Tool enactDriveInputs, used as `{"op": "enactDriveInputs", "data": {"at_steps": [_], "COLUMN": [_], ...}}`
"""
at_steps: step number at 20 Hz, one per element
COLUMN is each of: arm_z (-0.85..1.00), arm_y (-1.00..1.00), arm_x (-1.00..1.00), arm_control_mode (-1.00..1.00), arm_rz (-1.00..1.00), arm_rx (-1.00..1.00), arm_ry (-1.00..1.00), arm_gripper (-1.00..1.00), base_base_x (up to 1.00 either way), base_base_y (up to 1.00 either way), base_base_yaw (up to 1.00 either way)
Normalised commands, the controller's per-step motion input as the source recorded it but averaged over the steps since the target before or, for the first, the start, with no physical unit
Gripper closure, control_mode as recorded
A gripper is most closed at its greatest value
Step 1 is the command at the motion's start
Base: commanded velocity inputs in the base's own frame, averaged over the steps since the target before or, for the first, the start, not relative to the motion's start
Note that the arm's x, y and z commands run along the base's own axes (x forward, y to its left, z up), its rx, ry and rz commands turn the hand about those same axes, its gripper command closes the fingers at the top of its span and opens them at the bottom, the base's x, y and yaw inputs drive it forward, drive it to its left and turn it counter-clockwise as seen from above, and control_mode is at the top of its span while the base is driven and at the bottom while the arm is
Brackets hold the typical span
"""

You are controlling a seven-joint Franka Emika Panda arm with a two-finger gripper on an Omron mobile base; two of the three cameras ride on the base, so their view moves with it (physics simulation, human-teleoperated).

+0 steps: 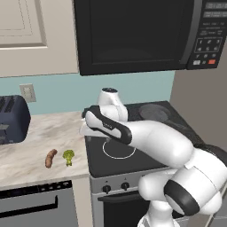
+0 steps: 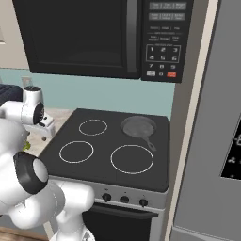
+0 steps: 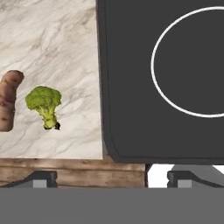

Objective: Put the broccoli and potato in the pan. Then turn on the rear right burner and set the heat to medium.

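Observation:
The broccoli [image 1: 68, 156] [image 3: 43, 103], a small green floret, lies on the marble counter [image 1: 31, 146] near its front edge. The orange-brown potato [image 1: 51, 158] [image 3: 8, 100] lies just left of it. The dark pan [image 1: 154, 112] [image 2: 138, 126] sits on the stove's rear right burner, handle pointing to the front right. My gripper [image 3: 111, 179] hangs open above the seam between counter and stove, nothing between its fingers. In the hand view the broccoli is straight ahead of the left fingertip [image 3: 41, 179]. My white hand [image 1: 86, 129] [image 2: 45, 123] hovers over the stove's left edge.
The black stove top [image 2: 106, 141] has white burner rings [image 3: 192, 61] and knobs [image 2: 124, 199] along its front. A dark toaster [image 1: 12, 119] stands at the counter's back left. A black microwave [image 1: 137, 31] hangs overhead. A grey fridge [image 2: 212, 141] flanks the stove's right.

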Motion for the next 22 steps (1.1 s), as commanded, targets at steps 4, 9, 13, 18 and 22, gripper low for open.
{"op": "enactDriveInputs", "data": {"at_steps": [4, 9, 13, 18, 22], "arm_z": [0.00, 0.00, -0.01, -0.08, -0.22], "arm_y": [0.51, 0.38, 0.27, 0.26, 0.25], "arm_x": [0.07, 0.07, 0.01, 0.09, 0.14], "arm_control_mode": [-1.00, -1.00, -1.00, -1.00, -1.00], "arm_rz": [0.00, 0.00, 0.00, 0.00, 0.00], "arm_rx": [-0.02, 0.00, 0.00, -0.01, -0.03], "arm_ry": [0.00, 0.00, 0.00, 0.00, 0.00], "arm_gripper": [-1.00, -1.00, -1.00, -1.00, -1.00], "base_base_x": [0.00, 0.00, 0.00, 0.00, 0.00], "base_base_y": [0.00, 0.00, 0.00, 0.00, 0.00], "base_base_yaw": [0.00, 0.00, 0.00, 0.00, 0.00]}}
